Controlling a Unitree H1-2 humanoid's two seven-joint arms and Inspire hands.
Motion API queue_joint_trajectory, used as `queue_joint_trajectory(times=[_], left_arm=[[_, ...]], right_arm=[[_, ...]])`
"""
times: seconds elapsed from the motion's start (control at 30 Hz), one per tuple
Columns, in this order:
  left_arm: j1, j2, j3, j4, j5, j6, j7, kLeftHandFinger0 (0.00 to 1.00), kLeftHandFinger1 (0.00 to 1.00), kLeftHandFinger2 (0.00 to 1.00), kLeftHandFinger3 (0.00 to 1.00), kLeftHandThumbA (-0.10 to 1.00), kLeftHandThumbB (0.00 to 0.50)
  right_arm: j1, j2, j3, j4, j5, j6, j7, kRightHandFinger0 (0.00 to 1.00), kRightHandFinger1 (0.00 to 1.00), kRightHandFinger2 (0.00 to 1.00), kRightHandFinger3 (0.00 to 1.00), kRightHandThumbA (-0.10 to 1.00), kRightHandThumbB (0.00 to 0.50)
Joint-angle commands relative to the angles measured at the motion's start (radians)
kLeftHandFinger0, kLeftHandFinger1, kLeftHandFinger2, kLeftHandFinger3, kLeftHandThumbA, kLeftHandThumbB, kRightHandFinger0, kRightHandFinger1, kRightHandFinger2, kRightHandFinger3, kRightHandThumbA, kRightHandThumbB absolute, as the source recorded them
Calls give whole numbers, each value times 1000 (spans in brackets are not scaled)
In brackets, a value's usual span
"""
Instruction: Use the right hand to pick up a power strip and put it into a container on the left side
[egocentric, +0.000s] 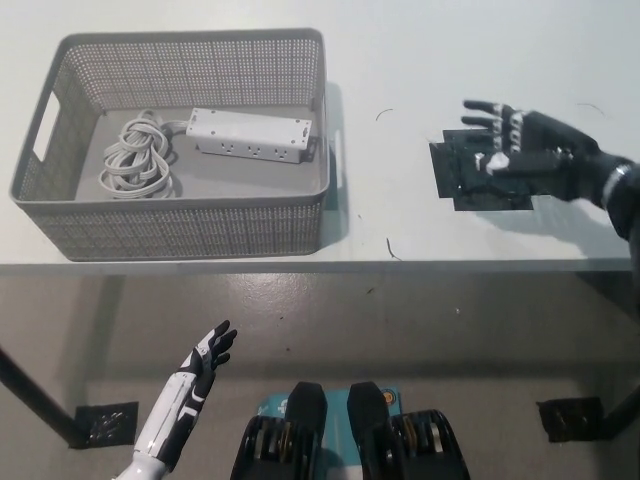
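A white power strip (250, 135) lies inside the grey mesh basket (180, 225) at the table's left, with its coiled cable (135, 158) beside it. My black right hand (525, 152) is open above the black tape patch (470, 185) on the table's right, fingers spread and holding nothing. It is well apart from the basket. My white left hand (195, 375) hangs open below the table's front edge at the lower left.
The white table (400, 60) ends at a front edge (400, 265) across the middle of the picture. Below it is grey floor with black tape marks (105, 422) and a table leg (35, 395) at the lower left.
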Motion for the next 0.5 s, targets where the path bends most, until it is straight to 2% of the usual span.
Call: queue_joint_trajectory(times=[0.0,0.03,0.07,0.1,0.17,0.23,0.27,0.33,0.4,0.43,0.47], left_arm=[[-8,4,12,-39,-49,-43,-22,1000,1000,1000,1000,1000,165],[-5,4,12,-38,-52,-43,-23,1000,1000,1000,1000,1000,163],[-5,4,12,-37,-54,-43,-24,1000,1000,1000,1000,1000,161],[-4,4,12,-36,-44,-43,-19,1000,1000,1000,1000,1000,154],[-3,4,12,-33,-37,-43,-16,1000,1000,1000,1000,1000,162],[-3,3,9,-28,-38,-43,-19,1000,1000,1000,1000,1000,163],[-3,4,9,-27,-35,-43,-19,1000,1000,1000,1000,1000,162],[-1,5,8,-23,-35,-43,-20,1000,1000,1000,1000,1000,161],[2,6,7,-20,-26,-43,-18,1000,1000,1000,1000,1000,164],[2,7,6,-19,-19,-43,-15,1000,1000,1000,1000,1000,164],[1,7,5,-18,-14,-43,-12,1000,1000,1000,1000,1000,168]], right_arm=[[-435,-308,-353,-1558,641,-8,-510,1000,1000,1000,1000,915,214],[-444,-284,-353,-1558,614,-38,-538,1000,1000,1000,1000,999,225],[-447,-272,-356,-1558,600,-52,-557,1000,1000,1000,1000,1000,221],[-445,-286,-362,-1558,596,-68,-559,1000,1000,1000,1000,1000,192],[-425,-305,-374,-1558,690,-89,-608,1000,1000,1000,1000,1000,181],[-404,-316,-375,-1558,688,-114,-618,1000,1000,1000,1000,1000,179],[-371,-343,-381,-1558,715,-129,-614,1000,1000,1000,1000,1000,156],[-321,-392,-397,-1558,743,-151,-592,1000,1000,1000,1000,942,115],[-282,-414,-411,-1558,763,-181,-602,1000,1000,1000,1000,797,134],[-275,-407,-414,-1558,775,-196,-620,1000,1000,1000,1000,795,141],[-271,-396,-413,-1558,768,-210,-631,1000,1000,1000,1000,865,140]])
